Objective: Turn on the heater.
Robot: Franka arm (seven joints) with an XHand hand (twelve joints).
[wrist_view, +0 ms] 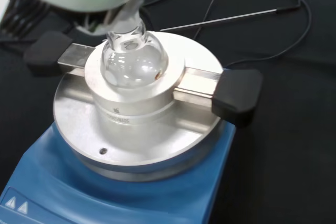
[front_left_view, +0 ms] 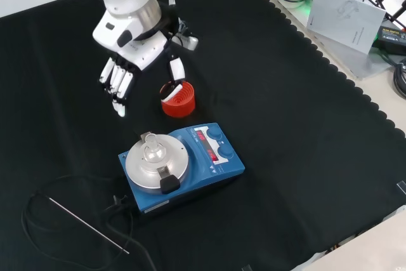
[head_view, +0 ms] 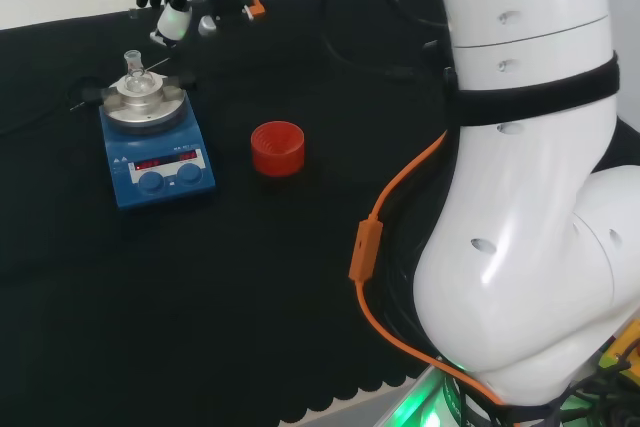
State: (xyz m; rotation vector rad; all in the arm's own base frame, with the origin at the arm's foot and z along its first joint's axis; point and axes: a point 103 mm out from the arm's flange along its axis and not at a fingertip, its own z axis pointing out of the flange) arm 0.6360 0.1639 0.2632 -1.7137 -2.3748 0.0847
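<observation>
I count one blue heater (front_left_view: 190,169) with two knobs (front_left_view: 220,144), one round-bottom flask (wrist_view: 134,61), apparently empty, and one red ribbed stand (front_left_view: 178,99). My robot hand (front_left_view: 130,61) hangs above, fingers partly curled, empty. The black surface (front_left_view: 304,131) lies bare toward its scalloped edge.

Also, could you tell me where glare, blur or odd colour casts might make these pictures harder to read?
Wrist view: a blurred white part with a green cast sits out of focus, and the glass flask carries bright highlights. Head view: green glow under the arm's base, sheen on the white links. Front view: even light, and the heater display glows red.
</observation>
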